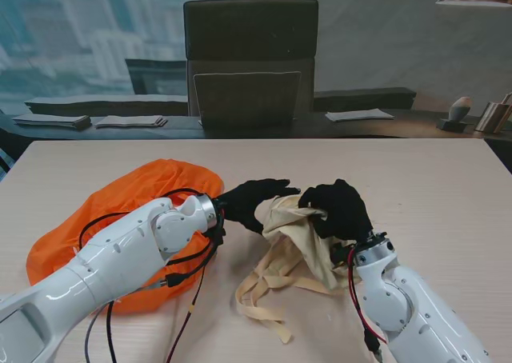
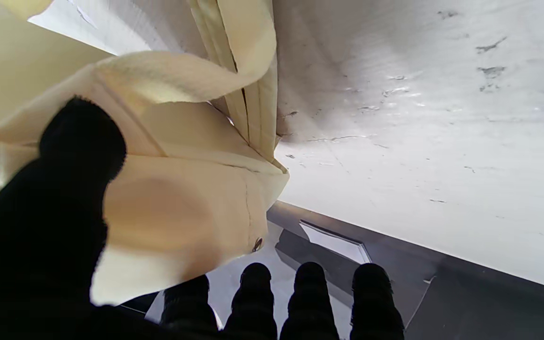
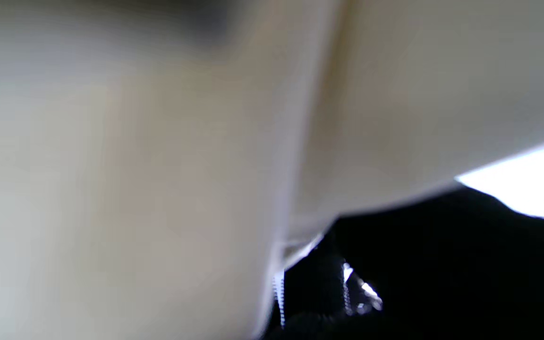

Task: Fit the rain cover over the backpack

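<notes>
We hold the limp cream canvas backpack (image 1: 300,235) in our right hand near the middle of the pale wooden table (image 1: 432,179), its upper part lifted and its long cream straps (image 1: 268,295) trailing on the surface nearer to us. Our left robot hand (image 1: 252,203), black-gloved, is wide open at the fabric, not pinching it; in the left wrist view the thumb (image 2: 80,137) presses on the cloth while the other fingers (image 2: 310,293) stand free of it. Our right robot hand (image 1: 340,209) is curled over the top of the bag, closed on a bunch of canvas; its wrist view is blurred cloth and tells us little more.

The crumpled orange nylon rain cover (image 1: 152,187) lies to the left, partly under our left forearm.

The risks we judge from here:
- The soft bag may slip from the right hand's grip alone.
- The loose straps could snag on our fingers or the red and black cables (image 1: 356,299) at our wrists.
- Our left arm, resting over the cover, may drag it or pin it, so the opening cannot be found.
</notes>
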Motion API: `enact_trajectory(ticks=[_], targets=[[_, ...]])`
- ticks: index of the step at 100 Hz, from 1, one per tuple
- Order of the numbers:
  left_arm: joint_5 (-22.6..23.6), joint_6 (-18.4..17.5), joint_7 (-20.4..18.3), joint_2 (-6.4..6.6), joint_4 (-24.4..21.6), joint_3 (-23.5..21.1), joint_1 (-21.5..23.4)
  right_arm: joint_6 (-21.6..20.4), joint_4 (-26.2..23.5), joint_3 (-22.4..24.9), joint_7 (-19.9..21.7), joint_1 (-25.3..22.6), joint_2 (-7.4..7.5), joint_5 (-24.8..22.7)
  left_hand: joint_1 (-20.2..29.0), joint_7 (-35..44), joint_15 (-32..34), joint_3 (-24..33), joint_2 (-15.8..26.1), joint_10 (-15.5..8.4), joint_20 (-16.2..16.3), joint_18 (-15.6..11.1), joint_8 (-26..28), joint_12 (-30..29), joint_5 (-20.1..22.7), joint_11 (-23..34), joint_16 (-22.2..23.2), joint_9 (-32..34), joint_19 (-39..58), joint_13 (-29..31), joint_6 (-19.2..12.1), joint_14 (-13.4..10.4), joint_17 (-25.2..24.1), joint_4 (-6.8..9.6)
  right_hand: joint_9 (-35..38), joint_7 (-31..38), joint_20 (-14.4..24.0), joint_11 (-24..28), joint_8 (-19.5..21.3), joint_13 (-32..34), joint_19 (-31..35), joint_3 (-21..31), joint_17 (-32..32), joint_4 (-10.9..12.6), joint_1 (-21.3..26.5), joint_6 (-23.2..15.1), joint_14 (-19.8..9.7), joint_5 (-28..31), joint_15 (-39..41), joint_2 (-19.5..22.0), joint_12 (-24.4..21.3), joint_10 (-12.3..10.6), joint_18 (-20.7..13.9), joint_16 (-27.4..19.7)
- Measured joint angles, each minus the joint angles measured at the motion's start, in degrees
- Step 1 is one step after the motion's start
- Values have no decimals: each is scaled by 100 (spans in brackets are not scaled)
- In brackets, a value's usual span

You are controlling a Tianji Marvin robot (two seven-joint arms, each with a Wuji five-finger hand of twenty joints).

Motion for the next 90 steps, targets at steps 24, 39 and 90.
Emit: enact_trajectory(ticks=[24, 39, 90], targets=[[-135, -210, 783, -286, 311, -137, 140, -141, -122, 66, 218, -97, -34, 179, 210, 3098, 430, -226, 37, -241, 4, 75, 1240, 356, 377, 934, 196, 129, -55, 29, -1010, 13, 0, -68, 0, -1, 66, -3, 36, 0, 0, 7, -56, 20, 3, 0, 1, 0, 0, 12, 4, 0, 2, 59], [-447, -161, 752, -307, 66, -354, 365, -110, -150, 52, 217, -104, -35, 215, 1276, 3924, 928, -1611, 416, -493, 7, 81, 1581, 428, 1782, 1948, 277, 1012, -55, 380, -1176, 1, 0, -68, 0, -2, 77, -42, 45, -5, 0, 14, -149, 21, 3, 0, 2, -9, 64, 93, 15, 0, -18, 72], [-732, 772, 753, -146, -1340, -1683, 1265, -331, -309, 653, 1106, -204, -96, 939, 21, 5144, 2856, 1026, 396, 94, 1076, 141, 4932, 2920, 2284, 2584, 1376, 3660, 2827, 2549, 249, 575, 908, 737, -3790, -1405, 180, -693, -627, -3976, -1898, -1018, -3327, 526, -2730, 736, -473, -3785, -2099, 1291, -648, -60, -616, -14]])
